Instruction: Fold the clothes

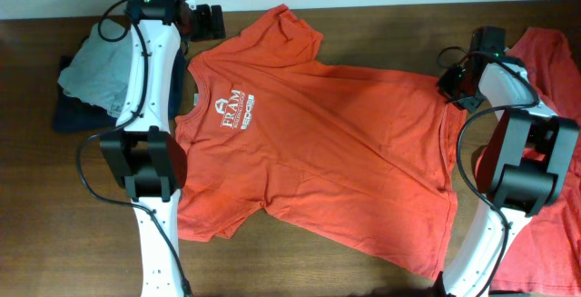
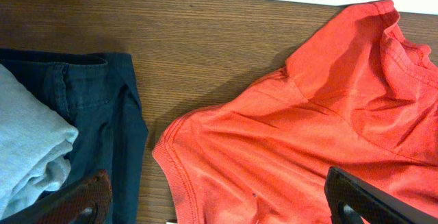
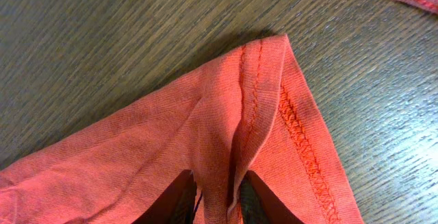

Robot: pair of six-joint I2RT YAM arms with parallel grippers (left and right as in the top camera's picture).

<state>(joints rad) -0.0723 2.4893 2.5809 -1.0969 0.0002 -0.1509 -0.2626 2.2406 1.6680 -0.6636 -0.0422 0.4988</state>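
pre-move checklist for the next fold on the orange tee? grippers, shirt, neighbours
1. Corner grip: right gripper stands part open around the orange T-shirt at its hem corner, not yet pinching it: not ok.
2. Left open: left gripper stands wide open: ok.
3. Second grip: left gripper hangs over the neckline, holding nothing: not ok.
4. Layout: T-shirt spread, logo up, some wrinkles: ok.
5. Left neighbours: dark blue garment and grey garment apart from the T-shirt, bare table between: ok.
6. Right neighbour: second red shirt lies partly under the right arm; clear of the fold path: cannot tell.
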